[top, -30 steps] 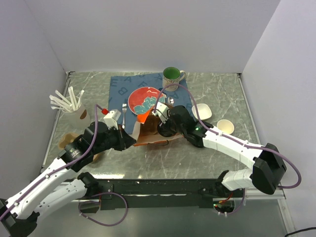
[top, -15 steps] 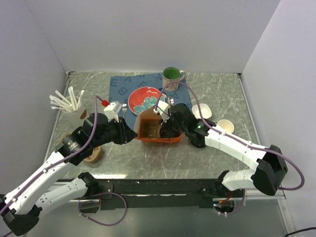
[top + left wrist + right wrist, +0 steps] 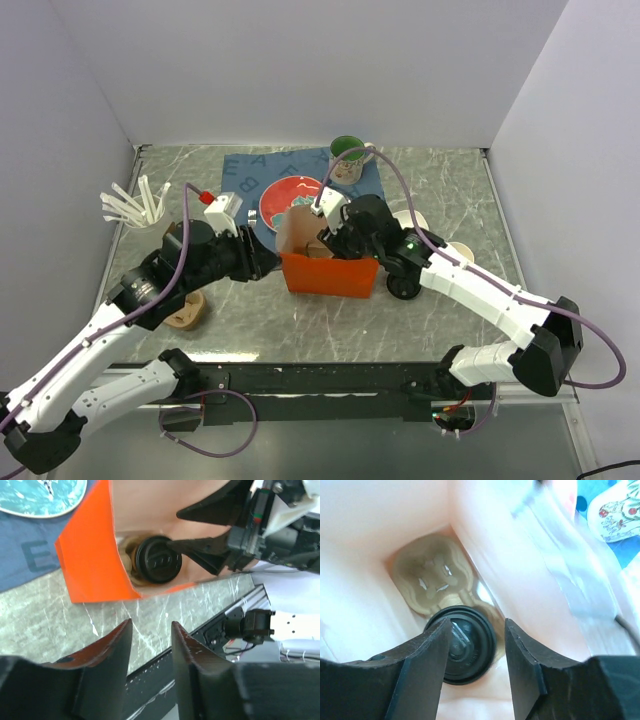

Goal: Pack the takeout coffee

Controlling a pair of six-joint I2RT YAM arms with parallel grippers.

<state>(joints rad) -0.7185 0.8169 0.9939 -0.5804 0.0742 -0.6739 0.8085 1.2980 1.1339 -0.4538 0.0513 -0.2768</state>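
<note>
The orange bag [image 3: 330, 274], earlier slumped, is now standing upright. The left gripper [image 3: 151, 628] is hanging released beside it; the coffee [image 3: 159, 560] is sitting inside (on a cardboard tray [image 3: 427, 577]); the right gripper [image 3: 477, 626], spread above the coffee, is probably needing a straight withdrawal.

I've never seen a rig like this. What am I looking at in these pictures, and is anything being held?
These are two white robot arms, each ending in a two-finger gripper, at a grey table. One picture looks down from above; the other two come from cameras on the wrists. An orange bag stands in the middle, with the takeout coffee, black-lidded, inside on a cardboard cup tray. The left gripper is beside the bag, the right gripper over the lid; both open, holding nothing.
</note>
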